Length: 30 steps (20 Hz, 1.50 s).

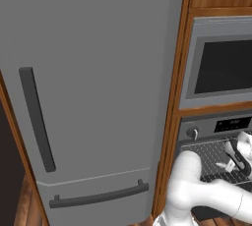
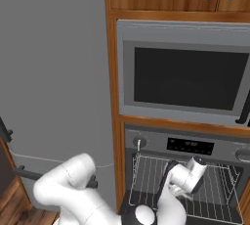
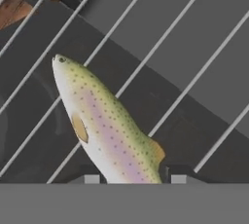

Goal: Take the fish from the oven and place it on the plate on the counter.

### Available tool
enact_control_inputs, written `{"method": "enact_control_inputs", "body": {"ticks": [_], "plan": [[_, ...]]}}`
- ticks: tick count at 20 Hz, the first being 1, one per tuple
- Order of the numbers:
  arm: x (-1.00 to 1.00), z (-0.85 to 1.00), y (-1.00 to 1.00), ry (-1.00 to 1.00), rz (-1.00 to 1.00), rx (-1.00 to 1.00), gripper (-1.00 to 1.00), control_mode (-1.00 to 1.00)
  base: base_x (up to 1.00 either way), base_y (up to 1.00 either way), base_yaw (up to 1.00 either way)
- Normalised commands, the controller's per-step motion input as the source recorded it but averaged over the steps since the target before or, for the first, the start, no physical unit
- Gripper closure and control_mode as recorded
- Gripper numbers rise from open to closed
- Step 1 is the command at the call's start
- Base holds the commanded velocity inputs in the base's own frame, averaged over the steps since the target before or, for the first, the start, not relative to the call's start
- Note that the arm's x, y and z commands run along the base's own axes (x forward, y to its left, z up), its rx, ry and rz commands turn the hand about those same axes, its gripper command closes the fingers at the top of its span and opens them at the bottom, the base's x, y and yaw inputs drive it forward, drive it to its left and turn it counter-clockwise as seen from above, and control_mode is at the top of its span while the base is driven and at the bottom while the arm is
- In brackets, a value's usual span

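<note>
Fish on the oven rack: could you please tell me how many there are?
1. The fish lies on the wire rack inside the open oven, its tail end between the tool tips. Others may be hidden.

The fish (image 3: 104, 130) lies slantwise on the wire rack (image 3: 160, 47) of the oven, its head pointing up and left, its speckled greenish-pink body running down between the two light grey fingertips (image 3: 92, 178) of the gripper (image 3: 131, 179).
</note>
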Motion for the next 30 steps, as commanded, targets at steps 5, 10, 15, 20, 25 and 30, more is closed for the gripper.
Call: {"method": "enact_control_inputs", "body": {"ticks": [5,10,15,20,25,30], "plan": [[-1.00,0.16,0.00,0.00,0.00,0.05,1.00,-1.00,0.00,0.00,0.00],[-0.92,0.82,0.16,-0.01,-0.03,-0.01,1.00,-1.00,0.00,0.00,0.00],[-0.74,1.00,0.15,-0.07,-0.04,-0.04,1.00,-1.00,0.00,0.00,0.00],[-0.66,1.00,0.06,-0.13,-0.04,0.00,1.00,-1.00,0.00,0.00,0.00],[-0.53,1.00,0.16,-0.19,0.00,0.00,1.00,-1.00,0.00,0.00,0.00],[-0.10,1.00,0.30,-0.14,0.00,0.00,1.00,-1.00,0.00,0.00,0.00]]}}
